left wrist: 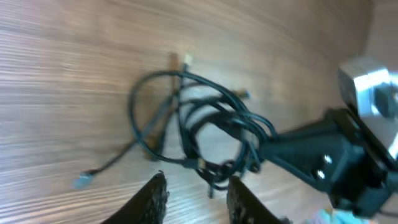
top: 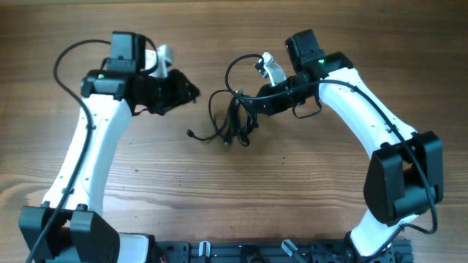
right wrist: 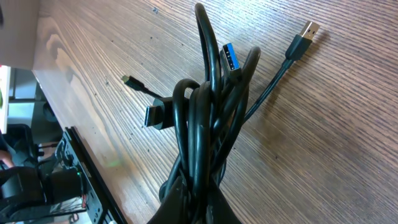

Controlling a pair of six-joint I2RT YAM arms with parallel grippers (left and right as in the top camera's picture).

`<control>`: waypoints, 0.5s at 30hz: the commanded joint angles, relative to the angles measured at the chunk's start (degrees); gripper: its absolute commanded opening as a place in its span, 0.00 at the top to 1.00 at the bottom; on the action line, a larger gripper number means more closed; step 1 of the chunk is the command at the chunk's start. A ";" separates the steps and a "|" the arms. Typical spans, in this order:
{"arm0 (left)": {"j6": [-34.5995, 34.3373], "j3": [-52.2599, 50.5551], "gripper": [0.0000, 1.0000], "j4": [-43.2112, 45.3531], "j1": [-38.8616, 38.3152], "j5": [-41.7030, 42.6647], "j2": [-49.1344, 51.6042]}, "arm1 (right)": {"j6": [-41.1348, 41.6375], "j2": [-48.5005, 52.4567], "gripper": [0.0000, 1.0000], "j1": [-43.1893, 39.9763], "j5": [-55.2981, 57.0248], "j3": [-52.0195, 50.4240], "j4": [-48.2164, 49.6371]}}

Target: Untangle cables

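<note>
The cables (top: 234, 120) lie as a dark tangle of thin black cords at the middle of the wooden table. One loop (top: 238, 69) rises behind it and a loose plug end (top: 191, 134) trails left. My right gripper (top: 247, 107) is shut on the bundle. In the right wrist view the cords (right wrist: 205, 124) run up out of the jaws, with a silver USB plug (right wrist: 305, 31) and a blue one (right wrist: 229, 56) at the far end. My left gripper (top: 186, 91) hovers left of the tangle, apart from it. Its fingers (left wrist: 155, 199) stand open, nothing between them, the cables (left wrist: 199, 124) just ahead.
The table's near edge carries a dark rail (top: 241, 252) between the two arm bases. In the right wrist view the table edge and dark equipment (right wrist: 37, 180) show at the left. The right arm's own thicker wire (top: 387, 117) runs along its white link.
</note>
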 commanded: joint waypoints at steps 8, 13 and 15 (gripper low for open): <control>-20.22 -18.99 0.64 25.97 -12.79 3.72 2.36 | 0.31 -1.38 0.96 -0.04 -1.03 0.44 0.50; -30.56 -26.91 0.56 40.00 -15.50 -0.81 2.36 | 0.28 -1.38 0.96 -0.04 -1.03 0.44 0.52; -31.95 -27.89 0.56 42.47 -16.37 -2.05 2.36 | 0.28 -1.38 0.96 -0.04 -1.03 0.44 0.55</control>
